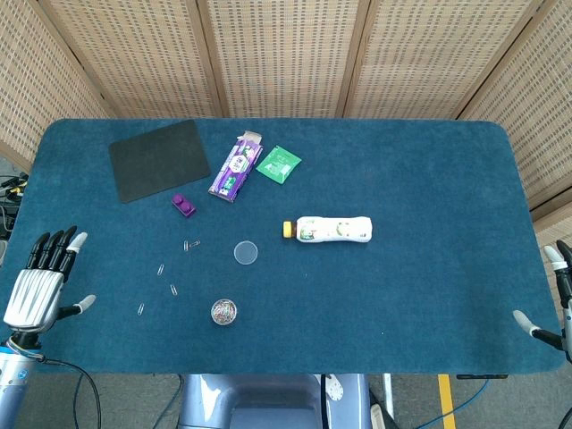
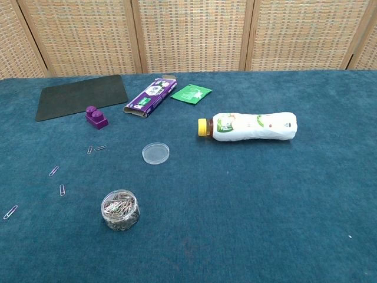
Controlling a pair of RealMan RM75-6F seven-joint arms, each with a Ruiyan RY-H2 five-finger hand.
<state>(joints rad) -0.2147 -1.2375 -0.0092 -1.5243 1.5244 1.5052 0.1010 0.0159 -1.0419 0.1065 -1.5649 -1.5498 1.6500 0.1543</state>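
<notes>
Nothing picked up yet — your left hand (image 1: 40,281) hovers spread and empty at the table (image 1: 429,295) edge, right hand (image 1: 556,299) barely visible, can't tell its state — loose paper clips (image 2: 59,189) lie beside their open jar (image 2: 120,209).

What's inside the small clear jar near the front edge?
The jar is packed with colored paper clips, and its lid lies apart on the cloth. More clips are scattered to its left. The bottom layer is covered by the clips above.
</notes>
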